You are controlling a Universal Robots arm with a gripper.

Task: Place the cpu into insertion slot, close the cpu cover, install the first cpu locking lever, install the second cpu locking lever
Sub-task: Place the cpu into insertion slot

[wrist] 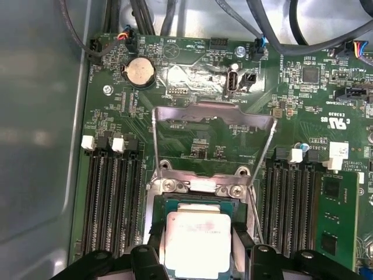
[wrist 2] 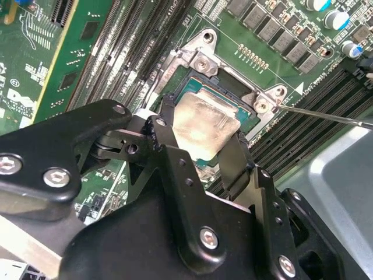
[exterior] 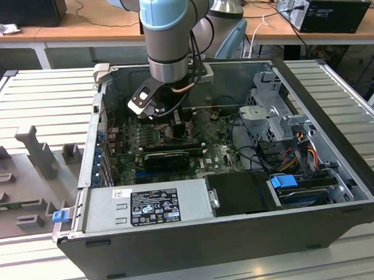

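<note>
Your gripper (wrist 2: pixel 201 133) pinches the cpu (wrist 2: pixel 205 119) over the slot (wrist 2: pixel 231 93). The cover (wrist: pixel 214 114) stands raised, near the board's middle.

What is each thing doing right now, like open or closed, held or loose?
Small square silver-faced cpu chip: gripped on two sides.
Black gripper: fingers shut on the chip.
Square black insertion slot: uncovered, chip over it.
Thin grey metal cpu cover frame: flipped up, open.
Thin metal locking lever: unlatched, swung free.
</note>
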